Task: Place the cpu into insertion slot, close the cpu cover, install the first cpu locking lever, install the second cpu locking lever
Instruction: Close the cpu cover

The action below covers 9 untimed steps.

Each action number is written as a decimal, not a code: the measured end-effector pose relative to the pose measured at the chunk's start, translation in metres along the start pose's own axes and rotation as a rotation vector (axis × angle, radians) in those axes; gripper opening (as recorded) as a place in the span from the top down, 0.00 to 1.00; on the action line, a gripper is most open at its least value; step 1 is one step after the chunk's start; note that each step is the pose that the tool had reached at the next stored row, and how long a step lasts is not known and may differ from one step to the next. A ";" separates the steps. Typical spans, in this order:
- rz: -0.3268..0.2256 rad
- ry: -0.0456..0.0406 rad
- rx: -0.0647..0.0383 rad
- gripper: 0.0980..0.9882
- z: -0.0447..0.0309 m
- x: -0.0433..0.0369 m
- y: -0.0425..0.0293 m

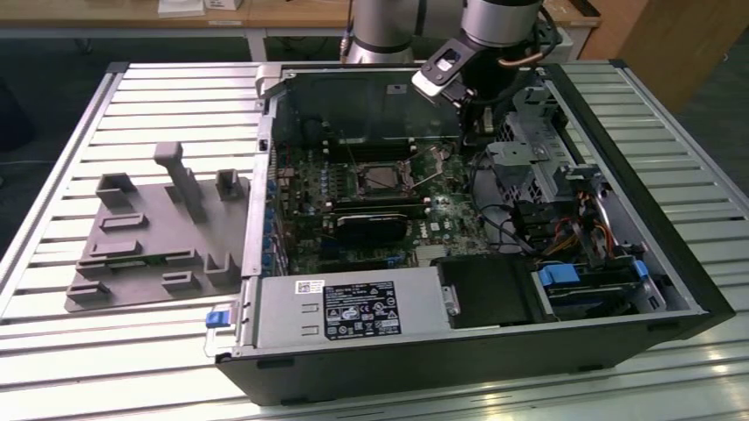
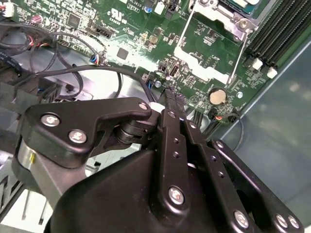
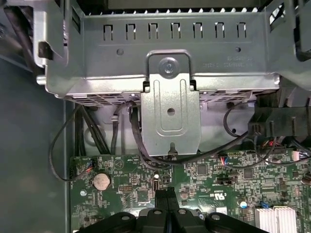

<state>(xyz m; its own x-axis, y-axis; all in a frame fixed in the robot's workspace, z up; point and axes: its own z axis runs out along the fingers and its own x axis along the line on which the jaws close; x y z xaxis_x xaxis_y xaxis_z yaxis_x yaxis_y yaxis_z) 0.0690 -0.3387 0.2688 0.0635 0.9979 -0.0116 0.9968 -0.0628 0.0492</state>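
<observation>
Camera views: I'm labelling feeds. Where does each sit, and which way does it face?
Exterior view: off the arm, looking down into the computer case; the arm shows at its far side.
First wrist view: on the wrist, facing along the gripper to the motherboard and a metal bracket.
Second wrist view: on the wrist, facing over the gripper toward the CPU socket.
Both wrist views share the coin cell battery.
</observation>
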 end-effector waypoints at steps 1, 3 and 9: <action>0.000 -0.0001 0.000 1.00 0.0018 0.0000 -0.0001; 0.000 0.0005 0.001 1.00 0.0052 0.0001 -0.0003; 0.000 0.0061 0.001 1.00 0.0120 0.0002 -0.0007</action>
<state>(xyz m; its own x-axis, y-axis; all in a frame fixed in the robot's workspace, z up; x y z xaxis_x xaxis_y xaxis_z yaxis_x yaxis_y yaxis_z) 0.0689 -0.3387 0.2568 0.0634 0.9980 -0.0055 0.9969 -0.0631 0.0477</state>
